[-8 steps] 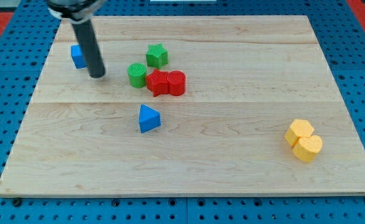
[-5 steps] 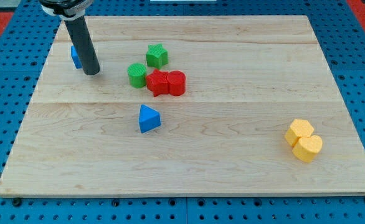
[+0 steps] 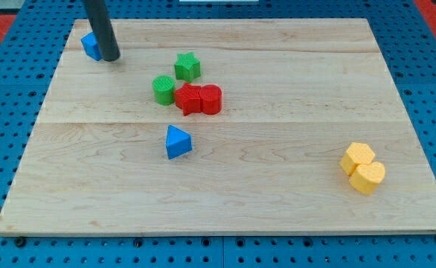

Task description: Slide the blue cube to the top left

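Observation:
The blue cube [image 3: 91,45] lies near the board's top left corner, partly hidden behind my rod. My tip [image 3: 110,57] rests on the board right against the cube's right side. A blue triangular block [image 3: 177,142] lies near the middle of the board, well below and to the right of my tip.
A green star [image 3: 187,66], a green cylinder [image 3: 163,89], a red star [image 3: 189,98] and a red cylinder [image 3: 210,99] cluster right of my tip. Two yellow blocks [image 3: 363,168] sit at the right. The wooden board [image 3: 292,67] lies on a blue pegboard.
My tip has moved up and a little left, and the blue cube has slid up toward the top left corner with it. The other blocks have not moved.

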Controlling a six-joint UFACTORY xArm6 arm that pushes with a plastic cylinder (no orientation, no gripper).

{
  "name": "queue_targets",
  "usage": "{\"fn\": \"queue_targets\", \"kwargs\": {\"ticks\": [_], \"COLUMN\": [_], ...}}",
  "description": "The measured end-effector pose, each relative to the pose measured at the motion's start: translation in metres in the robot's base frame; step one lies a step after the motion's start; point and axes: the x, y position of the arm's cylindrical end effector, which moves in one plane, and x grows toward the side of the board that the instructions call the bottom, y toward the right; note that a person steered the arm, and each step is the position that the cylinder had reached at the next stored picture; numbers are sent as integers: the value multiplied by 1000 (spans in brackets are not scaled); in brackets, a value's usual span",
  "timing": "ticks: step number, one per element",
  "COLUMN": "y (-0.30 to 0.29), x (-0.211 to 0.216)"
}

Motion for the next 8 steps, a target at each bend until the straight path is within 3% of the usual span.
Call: {"fn": "queue_targets", "kwargs": {"ticks": [1, 2, 3, 8], "y": [-21, -57, -19, -42], "x": [28, -26, -27, -43]}}
